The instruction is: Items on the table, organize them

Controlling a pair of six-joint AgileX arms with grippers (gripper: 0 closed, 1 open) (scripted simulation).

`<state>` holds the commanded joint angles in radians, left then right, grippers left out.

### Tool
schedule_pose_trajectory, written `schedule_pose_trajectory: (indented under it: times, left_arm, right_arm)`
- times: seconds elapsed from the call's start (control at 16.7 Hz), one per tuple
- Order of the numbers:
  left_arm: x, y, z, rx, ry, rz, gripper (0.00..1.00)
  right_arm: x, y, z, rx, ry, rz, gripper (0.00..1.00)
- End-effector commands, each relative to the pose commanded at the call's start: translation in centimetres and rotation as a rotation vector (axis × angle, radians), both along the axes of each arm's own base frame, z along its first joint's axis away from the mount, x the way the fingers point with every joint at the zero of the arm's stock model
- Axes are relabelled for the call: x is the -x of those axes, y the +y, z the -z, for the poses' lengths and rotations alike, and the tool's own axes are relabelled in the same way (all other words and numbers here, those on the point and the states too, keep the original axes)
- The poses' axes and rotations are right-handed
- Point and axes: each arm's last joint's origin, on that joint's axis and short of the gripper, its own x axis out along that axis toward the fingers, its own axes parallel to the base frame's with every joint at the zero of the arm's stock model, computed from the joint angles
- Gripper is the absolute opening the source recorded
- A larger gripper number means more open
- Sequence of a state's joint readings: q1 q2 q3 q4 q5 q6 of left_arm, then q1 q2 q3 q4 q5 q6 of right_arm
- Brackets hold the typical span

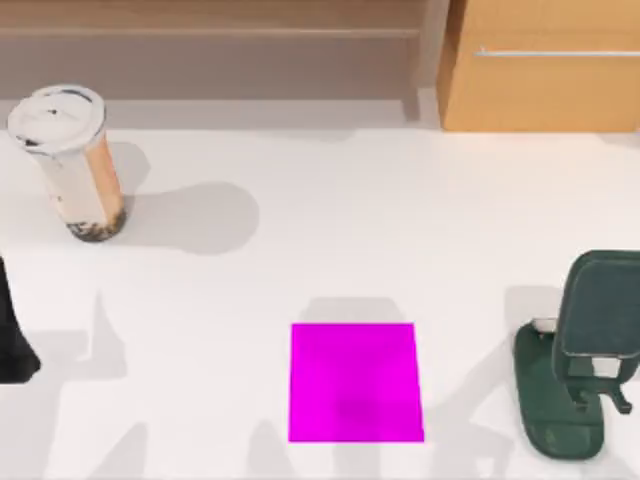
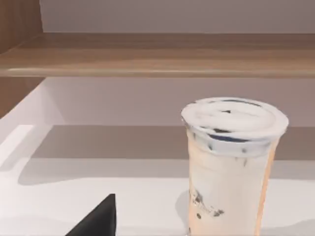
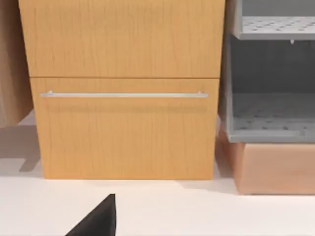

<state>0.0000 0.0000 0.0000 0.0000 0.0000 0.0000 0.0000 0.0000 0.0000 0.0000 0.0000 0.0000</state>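
A tall beige-brown drink cup point(image 1: 75, 165) with a white lid stands upright at the table's point(image 1: 300, 230) far left. The left wrist view shows the cup point(image 2: 231, 172) close ahead, with a dark part of my left gripper point(image 2: 98, 222) low in front of it and apart from it. My left arm point(image 1: 12, 345) is a black shape at the left edge of the top view, nearer the front than the cup. A dark part of my right gripper point(image 3: 98, 221) hangs over the white tabletop, facing a wooden cabinet.
A magenta square mat point(image 1: 355, 382) lies flat at the front centre. A dark green stand point(image 1: 580, 350) with a tilted back plate sits at the front right. A wooden drawer cabinet point(image 1: 545, 65) and a low shelf point(image 1: 210, 40) line the back edge.
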Motion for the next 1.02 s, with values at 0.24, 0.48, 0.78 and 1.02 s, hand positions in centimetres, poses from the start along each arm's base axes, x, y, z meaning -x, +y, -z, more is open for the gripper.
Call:
schedule_pose_trajectory:
  times: [0.24, 0.48, 0.78, 1.02]
  left_arm:
    - [0.0, 0.0, 0.0, 0.0, 0.0, 0.0, 1.0]
    - [0.0, 0.0, 0.0, 0.0, 0.0, 0.0, 1.0]
    - [0.0, 0.0, 0.0, 0.0, 0.0, 0.0, 1.0]
    - [0.0, 0.0, 0.0, 0.0, 0.0, 0.0, 1.0]
  right_arm:
    - [0.0, -0.1, -0.3, 0.031, 0.028, 0.007, 1.0]
    - [-0.6, -0.4, -1.7, 0.21, 0.207, 0.019, 1.0]
    - [-3.0, -1.3, -3.7, 0.576, 0.593, -0.087, 1.0]
    - [-5.9, -2.5, -4.9, 0.827, 0.893, -0.3, 1.0]
